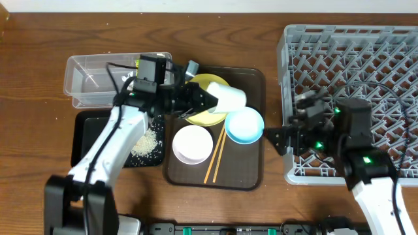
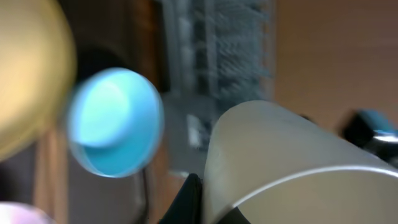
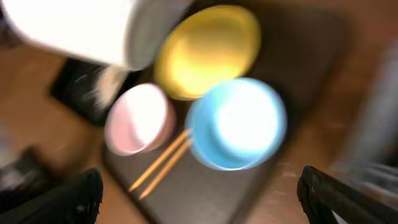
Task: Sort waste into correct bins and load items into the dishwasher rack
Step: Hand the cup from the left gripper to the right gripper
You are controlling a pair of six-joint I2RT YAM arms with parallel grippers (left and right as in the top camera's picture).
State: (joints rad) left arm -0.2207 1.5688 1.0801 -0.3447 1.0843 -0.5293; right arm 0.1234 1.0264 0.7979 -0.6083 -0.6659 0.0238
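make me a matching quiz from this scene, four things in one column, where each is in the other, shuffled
1 white cup
2 rice grains
3 chopsticks
4 right gripper

a on the black tray
b beside the white bowl on the brown tray
c at the left edge of the rack
d in the left gripper

Pairs: 1-d, 2-a, 3-b, 4-c

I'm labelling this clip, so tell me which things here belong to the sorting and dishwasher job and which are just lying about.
Job: cup in the left gripper, yellow plate, blue bowl, white bowl, chopsticks, rice, clear tub, black tray, rack.
Lying about: brown serving tray under the dishes, table.
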